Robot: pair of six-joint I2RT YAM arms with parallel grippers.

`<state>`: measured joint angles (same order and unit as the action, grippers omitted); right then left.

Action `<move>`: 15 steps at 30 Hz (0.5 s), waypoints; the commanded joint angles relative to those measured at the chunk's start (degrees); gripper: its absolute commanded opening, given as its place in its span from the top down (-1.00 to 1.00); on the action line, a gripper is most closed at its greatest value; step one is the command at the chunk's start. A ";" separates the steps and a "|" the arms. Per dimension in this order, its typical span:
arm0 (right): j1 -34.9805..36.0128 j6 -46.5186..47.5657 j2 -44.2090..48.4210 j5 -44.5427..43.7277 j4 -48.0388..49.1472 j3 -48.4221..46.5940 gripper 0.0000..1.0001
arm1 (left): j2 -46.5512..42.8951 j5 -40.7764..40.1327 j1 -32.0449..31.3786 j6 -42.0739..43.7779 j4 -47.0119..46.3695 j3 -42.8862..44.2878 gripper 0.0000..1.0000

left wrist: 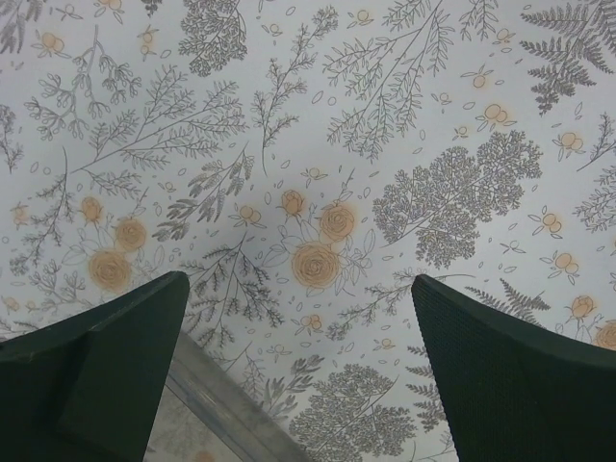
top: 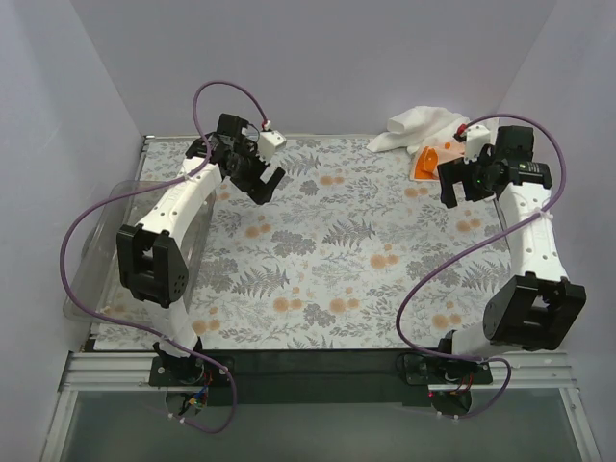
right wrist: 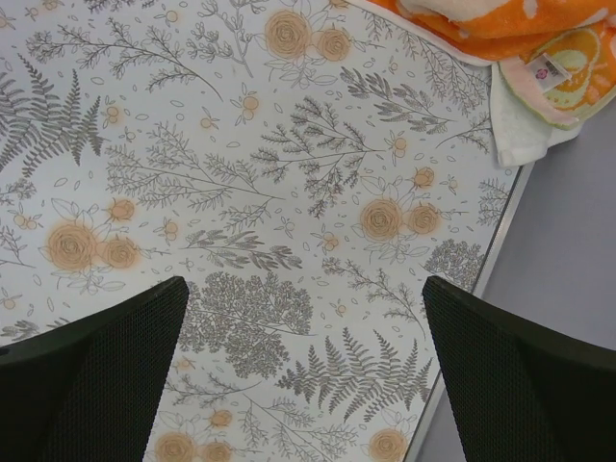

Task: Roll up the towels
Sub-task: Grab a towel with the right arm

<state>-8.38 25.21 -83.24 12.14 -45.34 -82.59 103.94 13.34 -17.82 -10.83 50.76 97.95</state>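
A plain white towel (top: 416, 126) lies crumpled at the far right corner of the table. The small orange-printed cloth (top: 430, 160) lies bunched just in front of it; it also shows in the right wrist view (right wrist: 500, 24) at the top right, with a small tag. My right gripper (top: 460, 192) is open and empty, hovering just right of and nearer than the cloths. My left gripper (top: 267, 185) is open and empty over the far left of the patterned covering, far from both towels. The left wrist view shows mostly the covering between the open fingers (left wrist: 96, 375).
A clear plastic bin (top: 115, 241) stands at the table's left edge beside the left arm. The fern-patterned covering (top: 327, 260) spans the table. The table's right edge (right wrist: 500, 231) runs close beside my right gripper. White walls enclose the back and sides.
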 commanded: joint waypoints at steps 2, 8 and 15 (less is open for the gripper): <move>0.03 0.45 -1.57 -3.42 0.51 -0.64 -0.97 | -3.57 2.56 -0.54 3.26 -1.90 1.98 -0.96; 0.03 0.63 -8.85 -8.97 4.56 -6.26 -0.97 | -2.08 5.64 -0.54 5.29 -0.58 5.05 -0.96; -0.06 1.07 -25.18 -11.09 7.72 -21.00 -0.97 | -2.07 1.16 -0.46 4.06 -4.18 4.62 -0.96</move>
<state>-8.27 25.80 -103.68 2.94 -41.41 -96.64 103.81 16.23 -18.13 -7.07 48.73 102.04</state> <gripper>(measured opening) 0.985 0.982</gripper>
